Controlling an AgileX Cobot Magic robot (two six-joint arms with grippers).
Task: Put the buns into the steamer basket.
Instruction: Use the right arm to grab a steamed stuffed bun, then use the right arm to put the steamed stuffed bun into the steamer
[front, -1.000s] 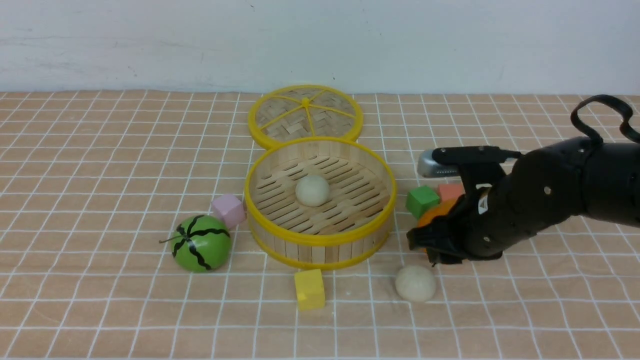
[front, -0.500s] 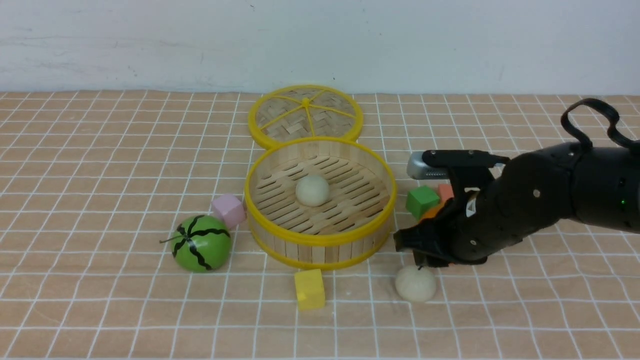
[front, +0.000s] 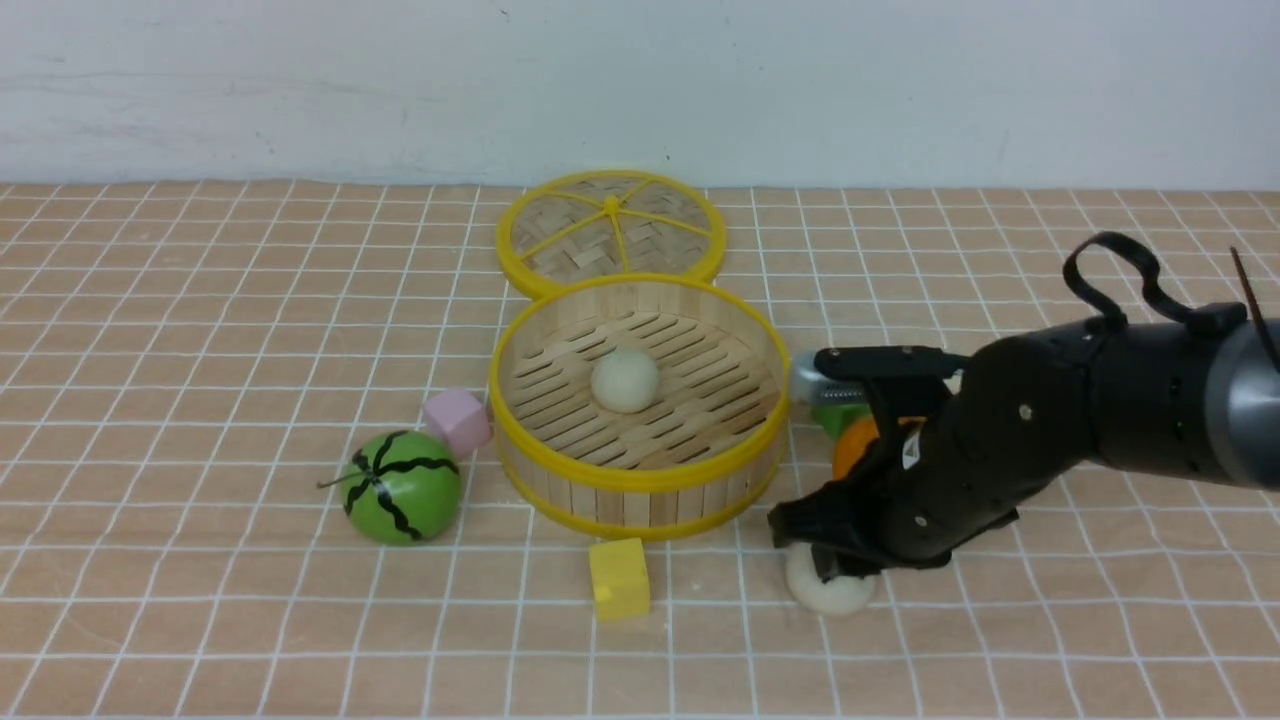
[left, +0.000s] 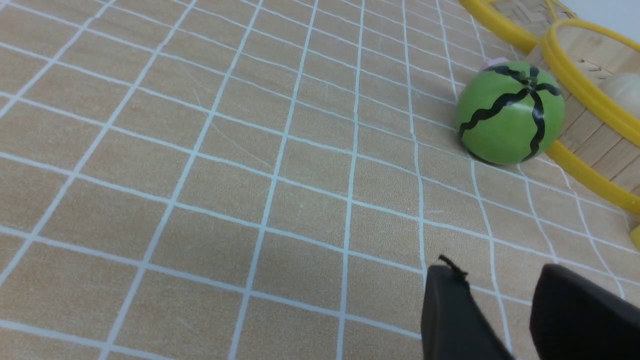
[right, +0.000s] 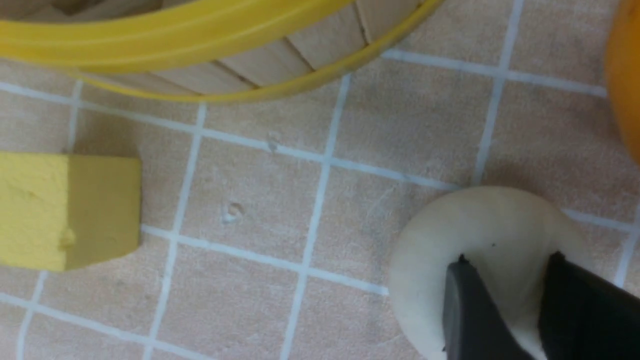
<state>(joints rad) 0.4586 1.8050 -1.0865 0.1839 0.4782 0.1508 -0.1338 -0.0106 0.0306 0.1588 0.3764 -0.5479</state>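
Note:
The steamer basket (front: 640, 475) stands mid-table with one cream bun (front: 625, 380) on its slatted floor. A second bun (front: 825, 597) lies on the cloth in front of the basket's right side. My right gripper (front: 835, 568) is down on top of it. In the right wrist view its two black fingers (right: 470, 310) are sunk into this bun (right: 450, 235), with dough bulging between them; the gripper (right: 505, 262) is shut on it. My left gripper (left: 492, 272) hovers over bare cloth, open and empty, and does not show in the front view.
A woven lid (front: 610, 225) lies behind the basket. A green watermelon toy (front: 402, 487) and a pink cube (front: 456, 420) sit to the basket's left, a yellow cube (front: 619, 578) in front. An orange pear (front: 855, 445) and a green cube (front: 825, 415) are behind my right arm.
My right arm has moved forward, leftward and down onto the bun on the cloth. Its fingers have narrowed and pressed into the dough. Nothing else has moved.

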